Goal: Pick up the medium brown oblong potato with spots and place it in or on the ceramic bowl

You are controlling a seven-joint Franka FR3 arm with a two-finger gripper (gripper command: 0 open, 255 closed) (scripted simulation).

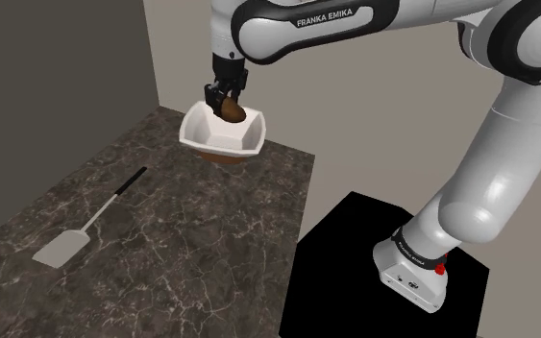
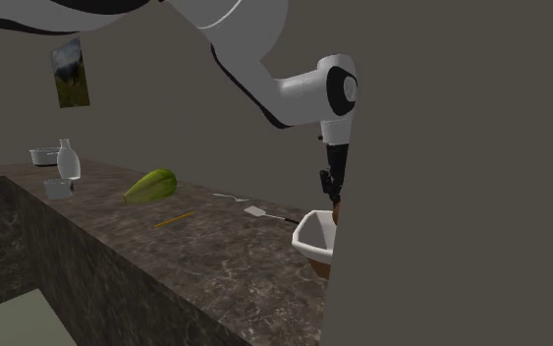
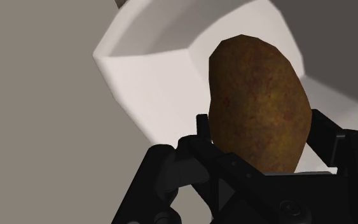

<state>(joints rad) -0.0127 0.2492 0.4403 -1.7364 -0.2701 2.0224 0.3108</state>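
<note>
Potato [image 3: 259,105], pinched between the jaws of the black gripper [image 1: 226,96], hangs directly over the white bowl [image 1: 208,132] at the far end of the counter [image 1: 162,221]. Its lower end seems to be just inside the rim. Its long axis runs in line with the gripper, pointing down. The skin is mottled brown with faint reddish specks.
</note>
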